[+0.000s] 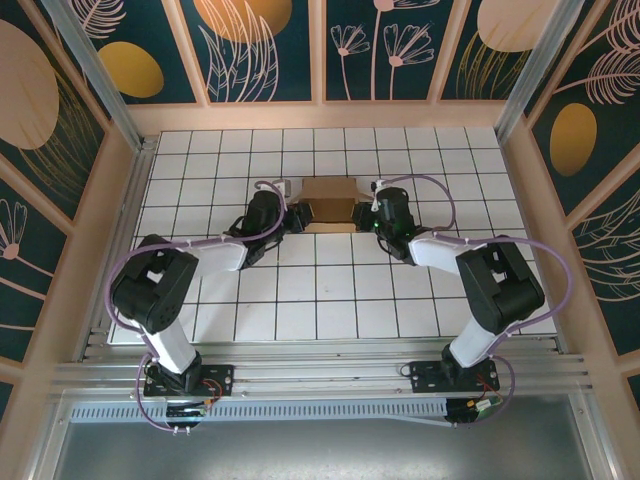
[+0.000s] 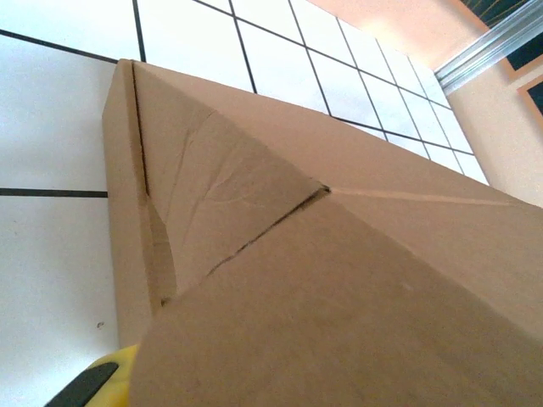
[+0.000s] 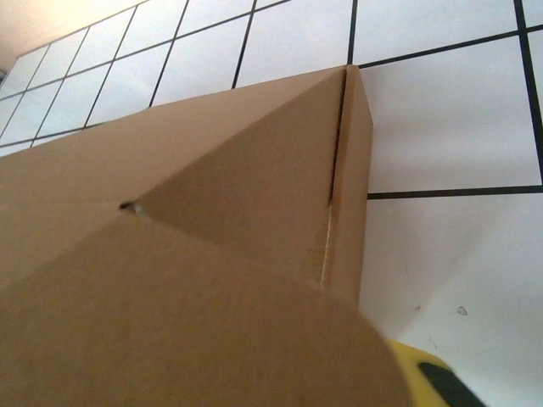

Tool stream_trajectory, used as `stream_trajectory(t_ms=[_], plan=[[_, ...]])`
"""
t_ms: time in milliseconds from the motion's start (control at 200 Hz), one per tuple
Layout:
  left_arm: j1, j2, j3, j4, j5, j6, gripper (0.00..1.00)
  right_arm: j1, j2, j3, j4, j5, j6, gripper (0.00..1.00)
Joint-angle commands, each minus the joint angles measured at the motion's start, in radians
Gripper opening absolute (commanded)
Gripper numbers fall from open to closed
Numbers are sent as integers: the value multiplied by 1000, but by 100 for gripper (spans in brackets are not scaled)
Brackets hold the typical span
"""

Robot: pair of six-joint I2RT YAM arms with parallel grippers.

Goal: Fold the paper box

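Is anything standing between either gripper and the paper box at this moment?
Nothing visible does. The left gripper sits at the left end of the paper box and the right gripper at its right end, with no other object between. In the wrist views, cardboard lies directly against the yellow fingers.

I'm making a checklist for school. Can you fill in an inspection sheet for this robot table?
Surface: white tiled table, black grid lines.
Job's things: brown paper box, folded up, mid-table.
Clutter: none visible.
Grippers: left gripper at the box's left end, right gripper at its right; open or shut unclear.
Cables: purple cables loop along both arms.
Surroundings: flower-patterned walls, metal frame.
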Motion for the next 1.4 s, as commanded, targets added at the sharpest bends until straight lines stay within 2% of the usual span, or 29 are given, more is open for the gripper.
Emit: stream_trajectory(t_ms=[0,215,375,496,561,626,651,696,751,796,906,976,1071,1206,1392], plan=[[-2,-61,-32,20,27,7,27,7,-65,-12,-25,20,-12,24],[-3,-131,-83,-17,20,-2,27,7,-138,-30,-62,22,-15,29],[-10,-257,-154,-51,30,-26,26,5,-254,-51,-156,-6,9,33],[-19,-423,-147,-170,30,-50,27,2,-434,-46,-253,-58,62,39],[-19,-500,-104,-272,-14,-88,32,-13,-515,-24,-290,-96,82,45],[-18,-525,-19,-401,-94,-122,35,-73,-537,32,-334,-183,116,52],[-12,-520,23,-452,-115,-133,37,-115,-525,61,-351,-243,140,56],[11,-488,93,-516,-110,-149,40,-206,-473,121,-375,-376,187,57],[61,-425,163,-532,-28,-174,43,-302,-372,198,-400,-535,207,58],[105,-362,199,-519,46,-195,45,-349,-270,295,-469,-610,187,59],[168,-174,345,-549,166,-147,51,-369,-20,530,-659,-716,62,66],[177,-53,460,-603,223,-79,53,-360,101,606,-696,-790,37,70],[179,89,554,-622,297,-49,54,-334,194,624,-693,-796,38,72],[179,190,556,-565,371,-30,53,-279,264,614,-705,-738,4,72],[179,226,474,-557,343,-1,47,-272,277,491,-567,-727,76,68]])
